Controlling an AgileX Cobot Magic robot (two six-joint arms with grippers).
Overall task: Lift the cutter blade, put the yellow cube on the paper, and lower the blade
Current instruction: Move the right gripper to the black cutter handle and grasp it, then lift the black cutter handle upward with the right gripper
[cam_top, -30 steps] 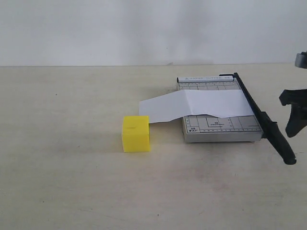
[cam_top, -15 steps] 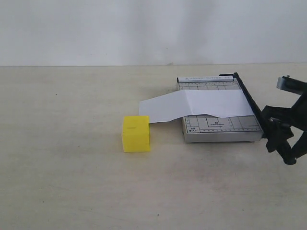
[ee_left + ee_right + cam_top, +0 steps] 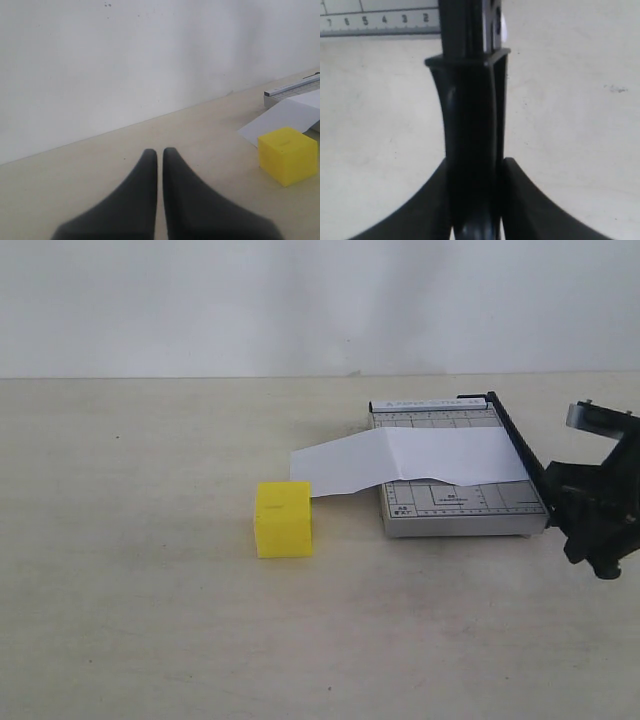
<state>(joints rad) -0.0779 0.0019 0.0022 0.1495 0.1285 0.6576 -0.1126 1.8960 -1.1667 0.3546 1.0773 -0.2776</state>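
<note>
Two claws: right gripper (image 3: pixel 592 528) pinching the thick rounded handle of the long thin black cutter blade (image 3: pixel 515 445), handle seen wedged between both fingers in the right wrist view; left gripper (image 3: pixel 160 156) pressed together on nothing, well apart from the board on the cube's side.
Blade position: lying flat along the right edge of the small grey gridded cutter board (image 3: pixel 460 508), not yet raised.
Plain white creased paper (image 3: pixel 430 455): draped across the board, overhanging its left edge.
Bright yellow cube (image 3: pixel 284 519): on the beige tabletop (image 3: pixel 150 620), left of the board, just beside the paper's overhanging corner; contact impossible to tell.
Step in hand: probably the first, with grip taken for raising the blade.
Next move: calls for swinging the handle upward about the hinge at the board's far corner, with a firm pinch, high enough to leave the paper clear for the cube.
</note>
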